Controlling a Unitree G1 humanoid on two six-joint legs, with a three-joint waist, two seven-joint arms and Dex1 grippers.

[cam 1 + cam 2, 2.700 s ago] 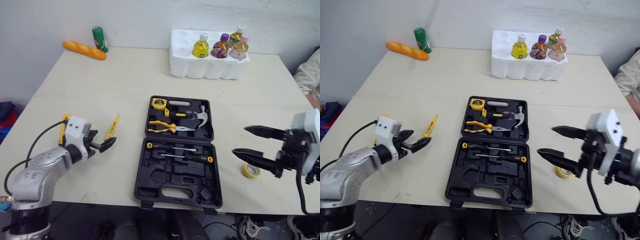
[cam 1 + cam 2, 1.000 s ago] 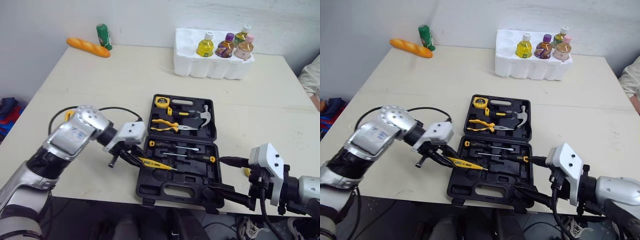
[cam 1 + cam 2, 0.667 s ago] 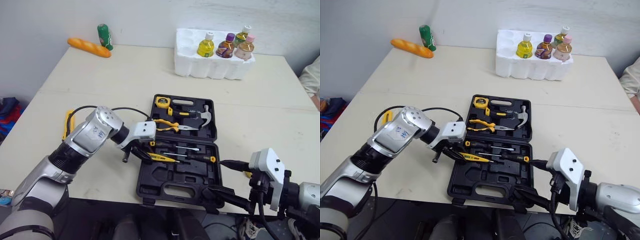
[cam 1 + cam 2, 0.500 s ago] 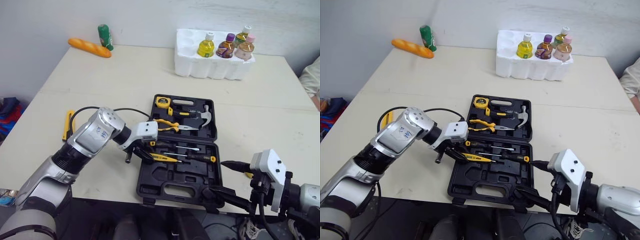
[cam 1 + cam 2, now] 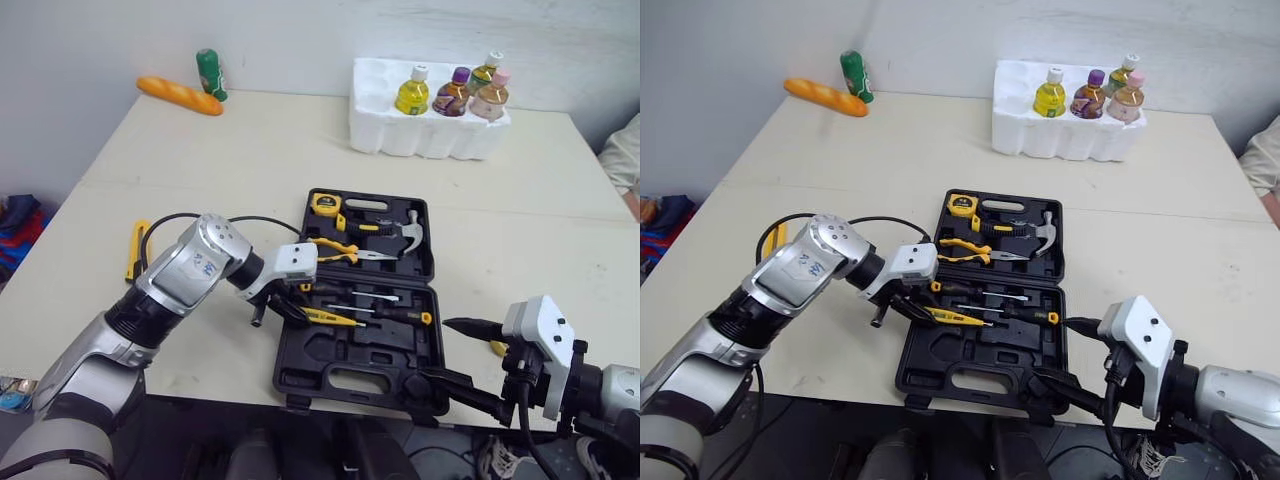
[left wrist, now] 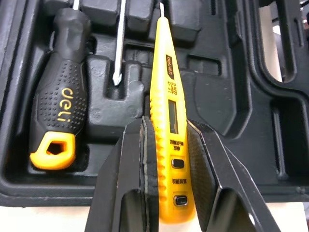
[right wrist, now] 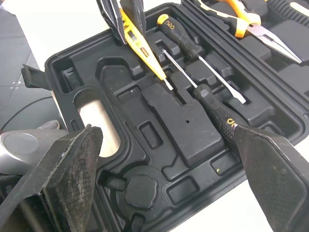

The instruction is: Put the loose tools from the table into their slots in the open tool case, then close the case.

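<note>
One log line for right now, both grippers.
left gripper: shut on tester pen, over tool case | right gripper: open, at case front | yellow tool on table

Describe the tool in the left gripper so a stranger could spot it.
Find the open black tool case in the middle of the table. At its left edge, the left gripper pinches a slim yellow tester pen; unlike the black-handled screwdrivers beside it, its whole body is yellow.

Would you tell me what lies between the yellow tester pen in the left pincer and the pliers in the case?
Two screwdrivers lie there in their slots, between pliers and tester pen, as the left eye view shows.
</note>
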